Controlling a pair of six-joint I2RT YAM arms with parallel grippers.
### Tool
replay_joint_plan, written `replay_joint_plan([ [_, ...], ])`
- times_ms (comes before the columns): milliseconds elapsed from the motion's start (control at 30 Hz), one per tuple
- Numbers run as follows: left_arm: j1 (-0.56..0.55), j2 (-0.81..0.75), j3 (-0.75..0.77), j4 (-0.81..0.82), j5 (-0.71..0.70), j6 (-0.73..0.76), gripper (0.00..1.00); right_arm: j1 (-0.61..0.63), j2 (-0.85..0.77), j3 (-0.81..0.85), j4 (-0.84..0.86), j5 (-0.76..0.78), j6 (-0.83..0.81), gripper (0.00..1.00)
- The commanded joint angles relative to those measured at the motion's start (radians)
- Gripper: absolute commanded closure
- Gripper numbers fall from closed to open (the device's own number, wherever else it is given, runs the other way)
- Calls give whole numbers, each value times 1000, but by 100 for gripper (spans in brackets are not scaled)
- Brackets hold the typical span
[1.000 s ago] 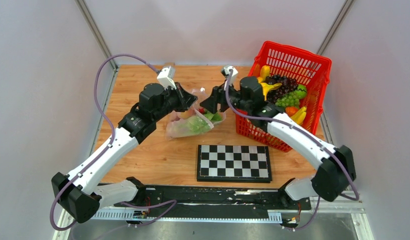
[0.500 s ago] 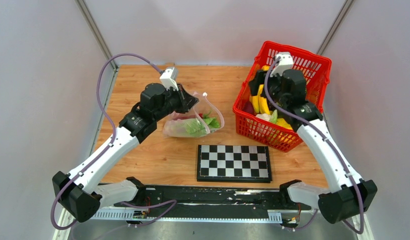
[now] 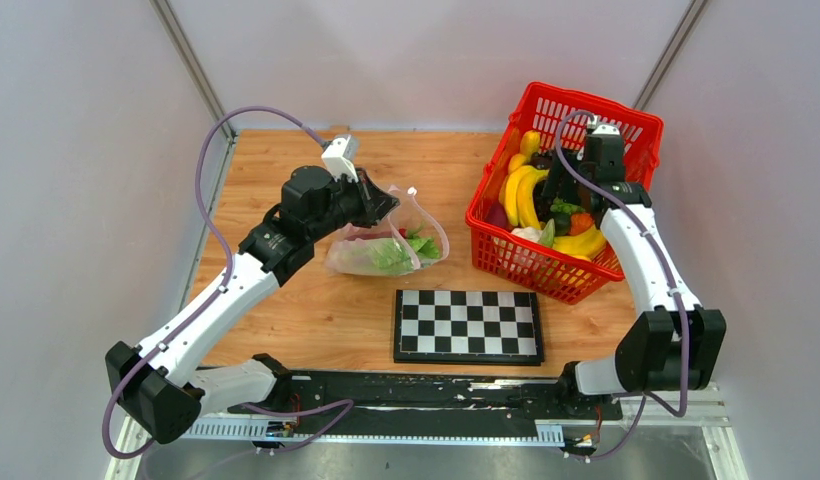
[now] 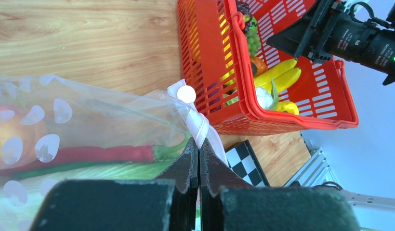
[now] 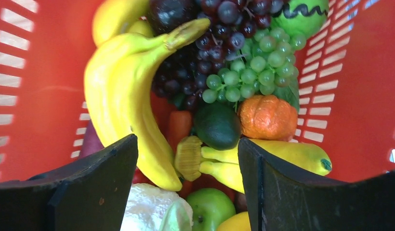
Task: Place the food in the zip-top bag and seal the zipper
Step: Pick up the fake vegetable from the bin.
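- Top view: the left gripper (image 3: 379, 207) was clenched on the zip-top bag (image 3: 366, 262) near table centre, with lettuce (image 3: 394, 254) inside. The red basket (image 3: 506, 262) sat at the bag's 3 o'clock.
- Left wrist: its jaws pinched the zipper (image 4: 199, 129).
- Right wrist: the right gripper (image 5: 187, 144) hung released and empty over bananas (image 5: 118, 96) and green grapes (image 5: 253, 67).

The zip-top bag (image 4: 89, 110), at the left of the left wrist view, is clear and printed with pale round dots. Inside it show a red pepper (image 4: 99, 154) and green lettuce (image 3: 394, 252). The basket (image 3: 526, 265) is bright red mesh. It holds yellow bananas (image 5: 123, 91), green grapes (image 5: 253, 67), dark purple grapes (image 5: 186, 72) and an orange piece (image 5: 267, 117). The chessboard (image 3: 468, 326) is checked black and white. The desk (image 3: 326, 310) is orange-brown wood grain.
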Motion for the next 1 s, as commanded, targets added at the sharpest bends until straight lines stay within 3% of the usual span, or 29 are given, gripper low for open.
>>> replay_joint_plan([
  [0, 3, -8, 35, 39, 20, 8, 100, -11, 28, 99, -116, -9, -24, 23],
  [267, 3, 3, 43, 34, 36, 21, 100, 4, 69, 193, -478, -15, -97, 18],
  [633, 5, 11, 47, 33, 66, 37, 100, 28, 41, 146, -688, 155, -81, 14],
  [833, 5, 7, 50, 27, 74, 53, 100, 51, 7, 103, -691, 157, -59, 12],
  [967, 5, 0, 47, 23, 70, 62, 100, 62, -15, 147, -741, 131, -20, 16],
])
